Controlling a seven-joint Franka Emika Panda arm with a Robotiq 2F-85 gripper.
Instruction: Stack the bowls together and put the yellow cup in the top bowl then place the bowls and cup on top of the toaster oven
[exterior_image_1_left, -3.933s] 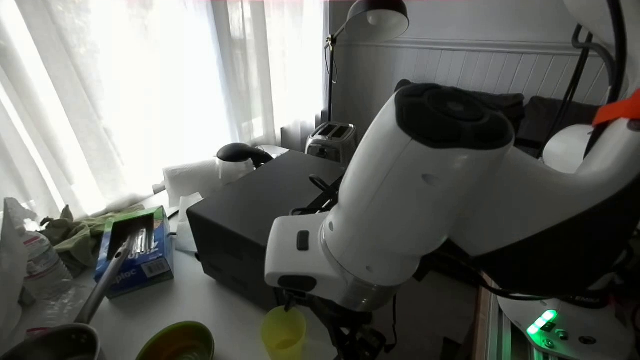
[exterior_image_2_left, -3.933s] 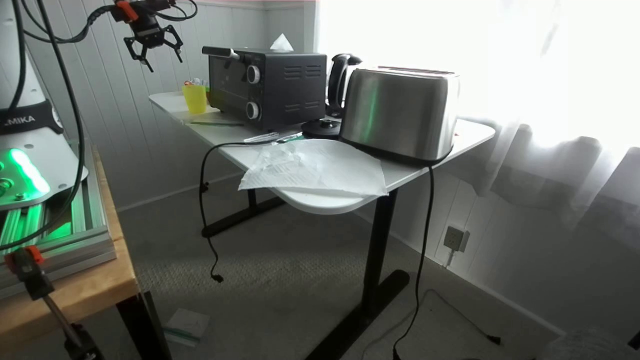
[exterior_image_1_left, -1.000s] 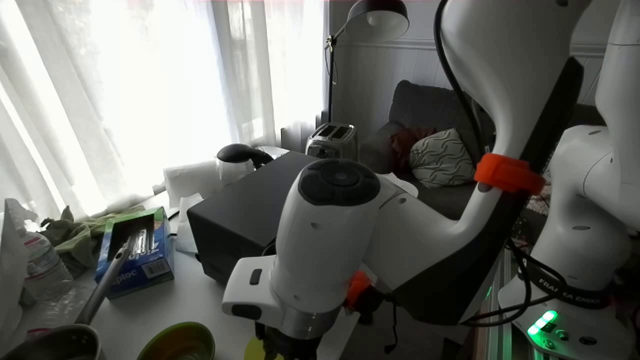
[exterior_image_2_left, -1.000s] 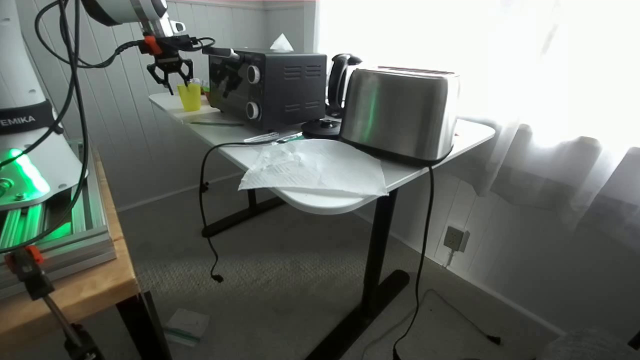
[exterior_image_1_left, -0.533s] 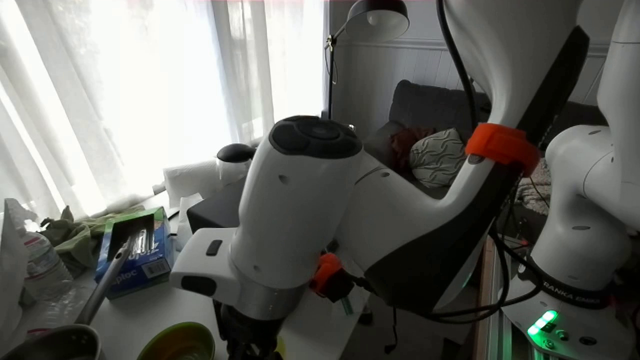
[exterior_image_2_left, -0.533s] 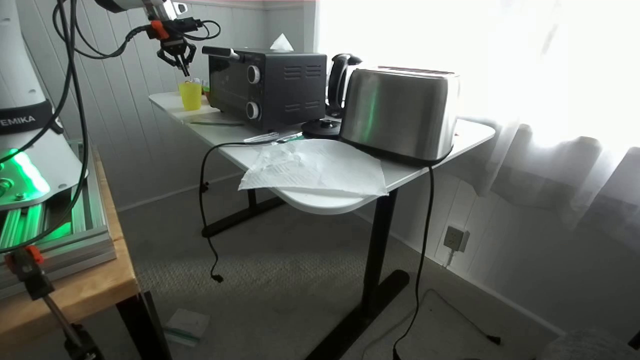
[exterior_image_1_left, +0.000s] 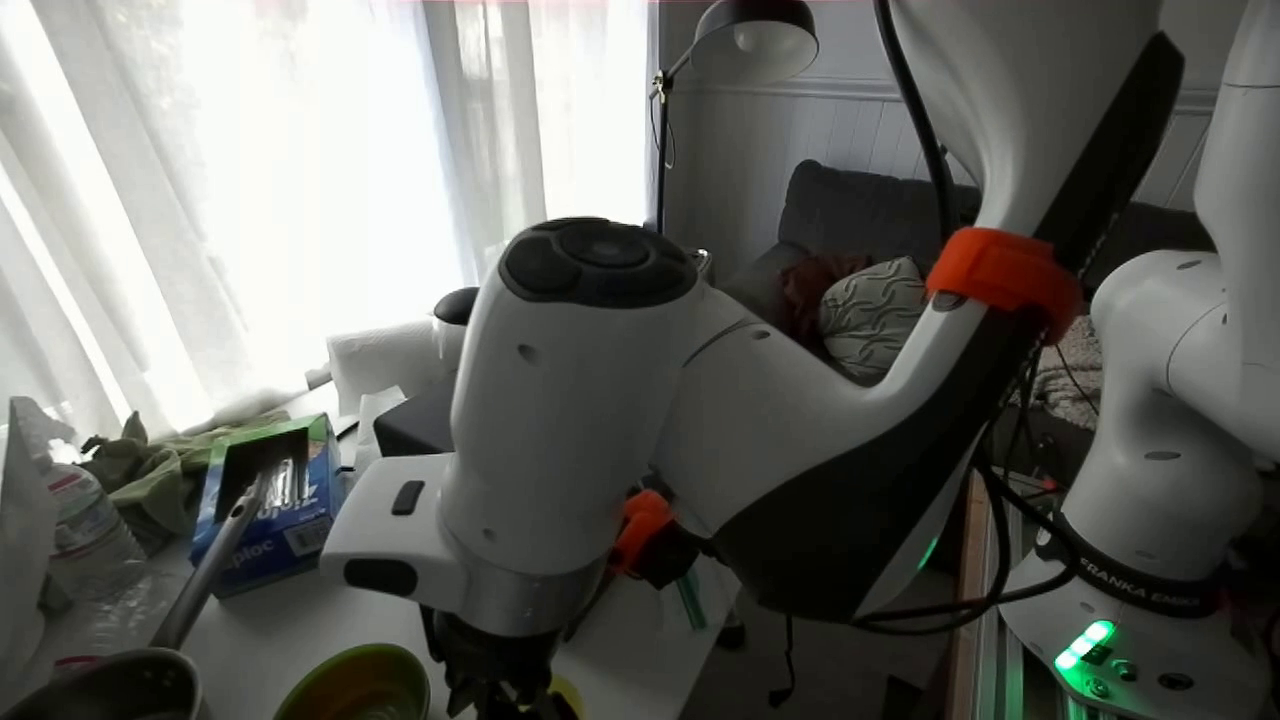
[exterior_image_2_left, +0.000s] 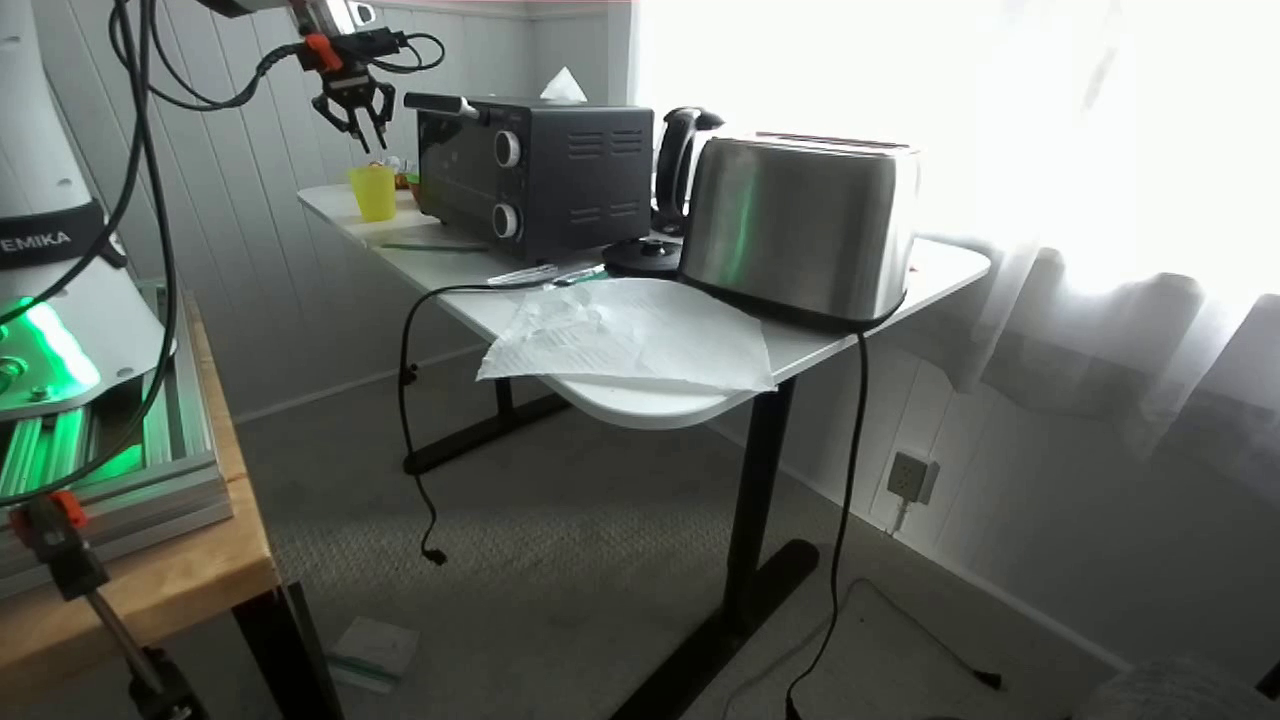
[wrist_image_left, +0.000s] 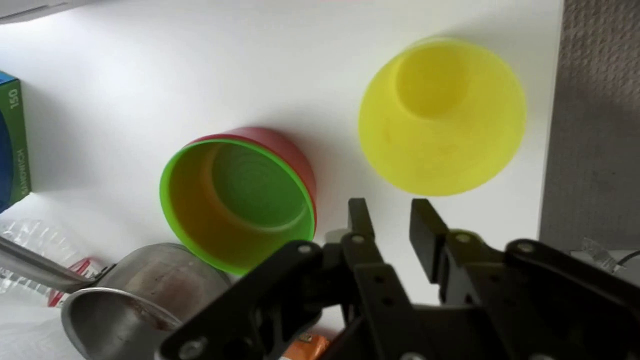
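The yellow-green bowl (wrist_image_left: 260, 185) is nested in the magenta-pink bowl (wrist_image_left: 300, 162) on the white table. To their right in the wrist view stands the yellow cup (wrist_image_left: 440, 145), upright and apart from them. My gripper (wrist_image_left: 387, 202) is partly open, with only bare tabletop showing between its fingers. An exterior view shows the gripper (exterior_image_2_left: 373, 148) just above the cup (exterior_image_2_left: 373, 195). The black toaster oven (exterior_image_2_left: 540, 170) sits close by on the same table. In an exterior view my arm covers most of the oven (exterior_image_1_left: 412, 422) and the gripper hides much of the cup (exterior_image_1_left: 568, 695).
A steel pot (wrist_image_left: 125, 320) stands against the bowls' side. A blue-green Ziploc box (exterior_image_1_left: 270, 520) and water bottle (exterior_image_1_left: 90, 530) lie beyond. The table edge (wrist_image_left: 550, 125) runs close to the cup. A silver toaster (exterior_image_2_left: 800, 225) and kettle (exterior_image_2_left: 680, 160) are past the oven.
My gripper lowered and shifted toward the oven, its fingers drew nearly together half a second ago, then spread partly apart. The cup slid slightly left in an exterior view. The bowls stayed still.
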